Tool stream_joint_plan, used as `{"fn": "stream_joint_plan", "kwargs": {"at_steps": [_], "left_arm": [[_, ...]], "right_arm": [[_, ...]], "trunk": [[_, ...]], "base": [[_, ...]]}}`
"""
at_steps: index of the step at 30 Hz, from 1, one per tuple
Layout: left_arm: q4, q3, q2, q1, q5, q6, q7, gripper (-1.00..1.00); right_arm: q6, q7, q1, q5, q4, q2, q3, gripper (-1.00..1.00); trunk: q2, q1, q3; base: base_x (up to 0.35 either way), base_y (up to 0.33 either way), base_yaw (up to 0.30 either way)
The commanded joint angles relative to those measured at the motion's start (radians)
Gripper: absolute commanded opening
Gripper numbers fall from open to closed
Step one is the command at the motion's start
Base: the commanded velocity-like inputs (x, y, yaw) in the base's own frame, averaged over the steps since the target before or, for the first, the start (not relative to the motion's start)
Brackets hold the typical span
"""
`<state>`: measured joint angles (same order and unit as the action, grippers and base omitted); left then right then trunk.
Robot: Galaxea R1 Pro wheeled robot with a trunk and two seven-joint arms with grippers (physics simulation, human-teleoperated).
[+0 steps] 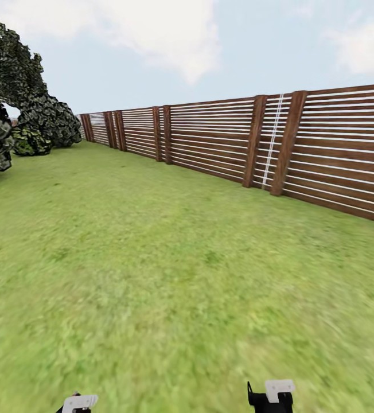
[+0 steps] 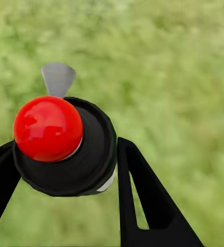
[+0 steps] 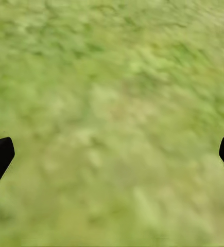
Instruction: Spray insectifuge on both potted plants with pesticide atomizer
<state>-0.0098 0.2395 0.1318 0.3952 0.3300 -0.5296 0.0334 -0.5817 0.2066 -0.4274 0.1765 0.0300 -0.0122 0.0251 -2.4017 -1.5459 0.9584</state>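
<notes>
In the left wrist view, the pesticide atomizer (image 2: 88, 159) is seen from above: a round black sprayer head with a glossy red knob (image 2: 47, 127) and a thin grey trigger (image 2: 57, 78) pointing away. My left gripper (image 2: 65, 152) is shut on it, with a black finger (image 2: 137, 190) pressed against each side. My right gripper (image 3: 112, 154) is open, its two black fingertips far apart over bare grass. In the head view both wrists peek in at the near edge, the left gripper (image 1: 78, 403) and the right gripper (image 1: 272, 396). The potted plants are out of view.
Green lawn (image 1: 152, 258) of the garden stretches ahead. A wooden slat fence (image 1: 267, 143) runs along the right side into the distance. Big dark bushes (image 1: 32, 115) stand at the far left.
</notes>
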Motion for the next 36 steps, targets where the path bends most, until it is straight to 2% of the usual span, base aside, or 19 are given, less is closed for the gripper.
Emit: {"fn": "stream_joint_plan", "kwargs": {"at_steps": [1,17,36], "left_arm": [[0.001,0.007,0.000,0.001,0.011,-0.003,0.003,-1.00],[0.001,0.007,-0.001,0.001,0.011,-0.001,0.003,-1.00],[0.001,0.007,0.000,0.001,0.017,-0.002,0.003,-1.00]], "right_arm": [[-0.001,0.008,-0.001,0.011,-0.001,0.000,0.003,1.00],[-0.001,0.008,-0.001,0.011,-0.001,0.000,0.003,1.00],[-0.001,0.008,-0.001,0.011,-0.001,0.000,0.003,1.00]], "trunk": [[0.000,0.000,0.001],[0.000,0.000,0.001],[0.000,0.000,0.001]], "base": [[0.339,0.000,0.000],[0.339,0.000,-0.011],[0.340,0.000,-0.250]]}}
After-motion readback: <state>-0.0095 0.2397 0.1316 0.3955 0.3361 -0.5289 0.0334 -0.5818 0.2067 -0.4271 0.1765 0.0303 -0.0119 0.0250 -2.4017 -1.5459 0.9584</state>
